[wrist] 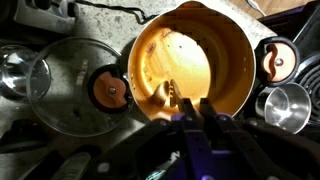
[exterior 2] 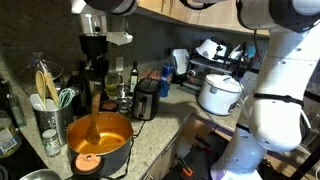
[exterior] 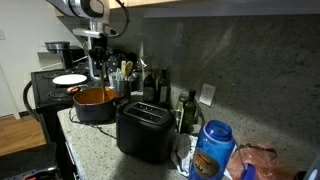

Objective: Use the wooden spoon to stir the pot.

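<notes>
The pot is wide and dark grey with an orange inside. It shows in both exterior views [exterior: 95,102] [exterior 2: 100,143] and fills the middle of the wrist view [wrist: 195,55]. My gripper [exterior 2: 95,72] [exterior: 97,62] hangs straight above it, shut on the handle of the wooden spoon [exterior 2: 92,115]. The spoon reaches down into the pot. In the wrist view the fingers [wrist: 190,112] are close together, and the spoon's end [wrist: 168,92] shows against the pot's floor.
A black toaster [exterior: 143,132] [exterior 2: 146,100] stands beside the pot. A glass lid lies next to it. A utensil holder [exterior 2: 47,112], a steel cup [wrist: 285,106], bottles [exterior: 152,86] and a white rice cooker [exterior 2: 218,93] crowd the counter.
</notes>
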Action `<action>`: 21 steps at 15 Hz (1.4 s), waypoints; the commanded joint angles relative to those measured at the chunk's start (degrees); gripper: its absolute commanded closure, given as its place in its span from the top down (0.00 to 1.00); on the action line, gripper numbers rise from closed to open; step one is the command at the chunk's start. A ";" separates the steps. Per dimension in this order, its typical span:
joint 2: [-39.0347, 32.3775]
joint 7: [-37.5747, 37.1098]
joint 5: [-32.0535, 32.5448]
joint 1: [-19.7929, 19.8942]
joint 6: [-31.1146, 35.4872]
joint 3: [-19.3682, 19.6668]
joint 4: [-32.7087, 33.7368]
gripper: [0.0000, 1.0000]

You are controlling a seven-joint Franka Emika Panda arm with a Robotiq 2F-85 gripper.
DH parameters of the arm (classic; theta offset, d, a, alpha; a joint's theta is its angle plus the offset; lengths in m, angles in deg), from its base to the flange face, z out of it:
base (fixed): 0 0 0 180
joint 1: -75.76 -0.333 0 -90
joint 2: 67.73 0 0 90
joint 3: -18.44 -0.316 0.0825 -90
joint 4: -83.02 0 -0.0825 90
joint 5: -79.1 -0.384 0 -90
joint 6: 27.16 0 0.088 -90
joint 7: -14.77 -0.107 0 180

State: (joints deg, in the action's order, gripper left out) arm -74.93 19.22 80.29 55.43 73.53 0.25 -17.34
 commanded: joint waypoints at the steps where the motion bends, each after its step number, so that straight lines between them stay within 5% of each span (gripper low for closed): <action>1: 0.01 6.73 -6.54 1.89 -3.03 0.03 0.60 0.04; 5: -1.61 7.99 -8.37 3.00 -10.62 0.77 2.32 0.04; 9: -2.04 3.94 -2.88 2.33 -13.93 0.94 2.76 0.04; 15: -0.99 -3.81 8.31 0.51 -5.43 0.45 0.14 0.04; 21: -0.06 -4.04 5.02 0.45 1.91 0.12 -1.52 0.04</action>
State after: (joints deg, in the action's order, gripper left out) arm -76.08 14.81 87.31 55.48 72.82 0.43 -17.43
